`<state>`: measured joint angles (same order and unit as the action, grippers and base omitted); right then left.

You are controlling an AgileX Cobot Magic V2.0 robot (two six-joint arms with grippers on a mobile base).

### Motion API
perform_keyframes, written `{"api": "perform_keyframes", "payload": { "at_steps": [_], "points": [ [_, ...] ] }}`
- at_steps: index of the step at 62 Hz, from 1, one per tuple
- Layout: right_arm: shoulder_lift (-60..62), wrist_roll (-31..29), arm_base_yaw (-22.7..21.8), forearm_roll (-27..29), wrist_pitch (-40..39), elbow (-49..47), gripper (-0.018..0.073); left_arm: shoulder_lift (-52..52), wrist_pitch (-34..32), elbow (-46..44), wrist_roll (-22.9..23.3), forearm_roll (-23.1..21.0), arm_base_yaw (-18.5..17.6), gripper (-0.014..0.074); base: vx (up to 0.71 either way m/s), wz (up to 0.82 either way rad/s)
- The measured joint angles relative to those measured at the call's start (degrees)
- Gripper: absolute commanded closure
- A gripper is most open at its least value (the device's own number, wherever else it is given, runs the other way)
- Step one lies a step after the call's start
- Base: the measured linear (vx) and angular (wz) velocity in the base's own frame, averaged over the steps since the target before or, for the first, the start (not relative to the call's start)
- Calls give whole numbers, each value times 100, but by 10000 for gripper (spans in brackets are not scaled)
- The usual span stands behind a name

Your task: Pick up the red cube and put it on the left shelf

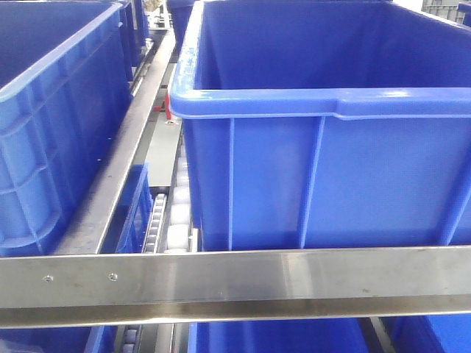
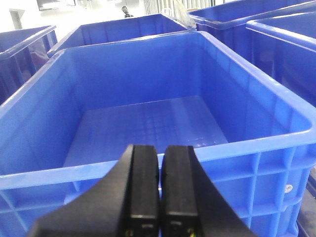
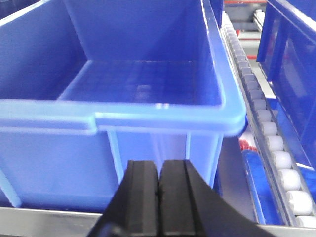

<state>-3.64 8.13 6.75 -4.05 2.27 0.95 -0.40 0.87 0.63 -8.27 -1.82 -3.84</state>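
Note:
The red cube does not show clearly in any view. The left shelf fills the front view: a flat silver front rail (image 1: 235, 283) with screws, white roller tracks (image 1: 154, 220) and big blue crates (image 1: 324, 147). In the left wrist view my left gripper (image 2: 161, 148) is shut with nothing between its black fingers, just in front of an empty blue crate (image 2: 148, 118). In the right wrist view my right gripper (image 3: 159, 165) is also shut and empty, low against the front wall of another empty blue crate (image 3: 133, 94), above the steel rail (image 3: 49, 222).
A second blue crate (image 1: 51, 140) stands at the left, across a steel divider (image 1: 118, 169). A small red thing (image 1: 168, 107) sits in the gap between the crates; I cannot tell what it is. White rollers (image 3: 269, 129) run along the right of the right wrist view, with a red patch (image 3: 245, 143) beside them.

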Motion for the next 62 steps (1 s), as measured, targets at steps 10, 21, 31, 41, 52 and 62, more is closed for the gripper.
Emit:
{"api": "perform_keyframes", "payload": {
  "at_steps": [10,21,31,41,52,62],
  "points": [
    [378,0,-210,0,22,69,503,0,0,0,0,0,0,491,0,0],
    [424,0,-339,0,199,69,503,0,0,0,0,0,0,491,0,0],
    [424,0,-339,0,246,69,503,0,0,0,0,0,0,491,0,0],
    [424,0,-339,0,256,69,503,0,0,0,0,0,0,491,0,0],
    [424,0,-339,11,256,69,503,0,0,0,0,0,0,491,0,0],
    [424,0,-339,200,256,69,503,0,0,0,0,0,0,491,0,0]
  ]
}}
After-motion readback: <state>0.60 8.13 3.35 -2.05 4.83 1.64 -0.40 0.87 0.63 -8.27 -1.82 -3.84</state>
